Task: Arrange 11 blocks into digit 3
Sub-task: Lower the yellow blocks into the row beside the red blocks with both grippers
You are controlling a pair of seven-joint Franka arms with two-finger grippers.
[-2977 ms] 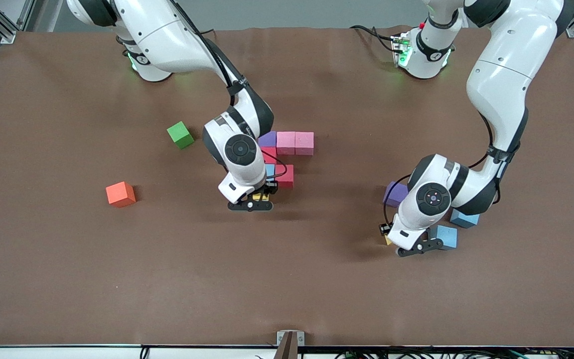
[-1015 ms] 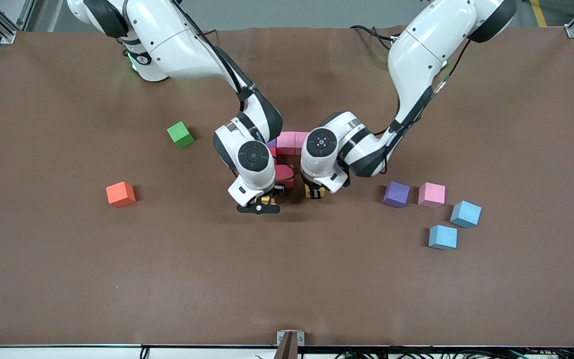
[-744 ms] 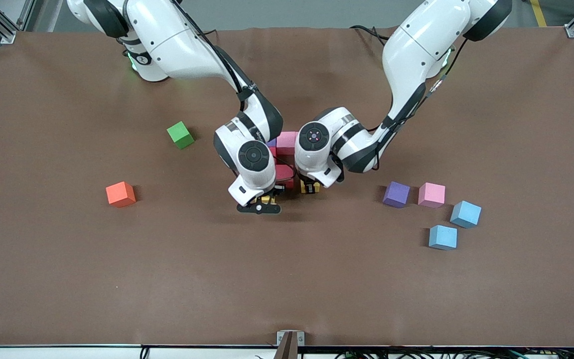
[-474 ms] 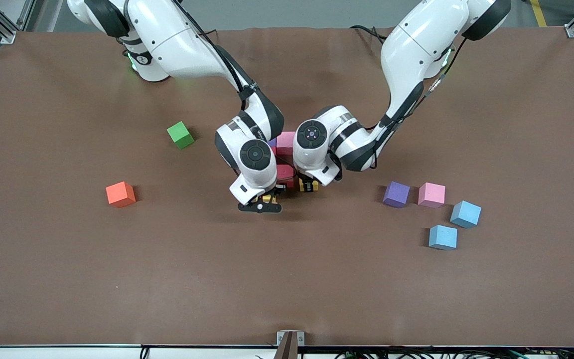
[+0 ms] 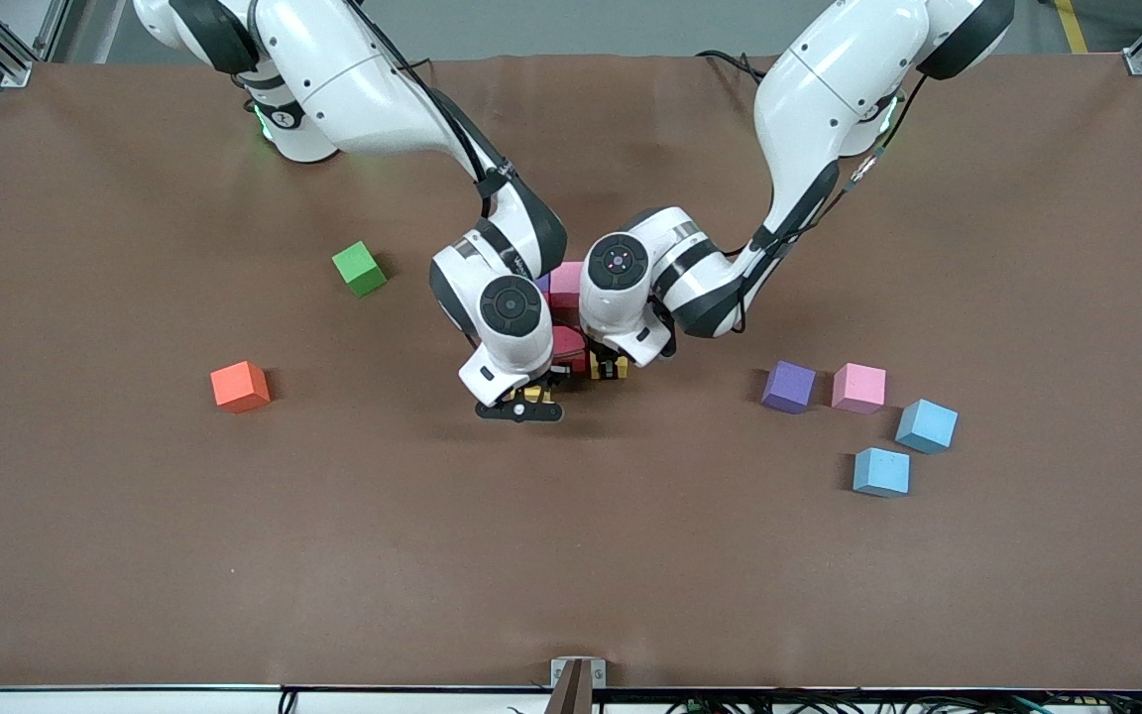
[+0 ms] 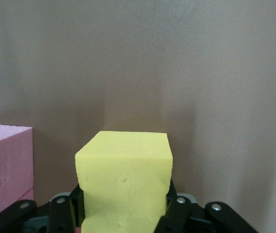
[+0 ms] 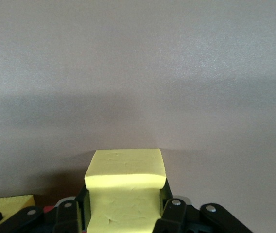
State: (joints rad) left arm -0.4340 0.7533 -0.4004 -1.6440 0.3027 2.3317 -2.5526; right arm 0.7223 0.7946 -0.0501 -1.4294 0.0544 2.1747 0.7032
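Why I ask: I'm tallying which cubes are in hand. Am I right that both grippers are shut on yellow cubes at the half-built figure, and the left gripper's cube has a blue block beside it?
Not quite: the block beside the left gripper's yellow cube is pink, as the left wrist view shows. The right gripper is indeed shut on the other yellow cube.

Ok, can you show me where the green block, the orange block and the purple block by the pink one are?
green block (image 5: 359, 268), front view, on its top face
orange block (image 5: 240, 386), front view, on its top face
purple block (image 5: 789, 386), front view, on its top face
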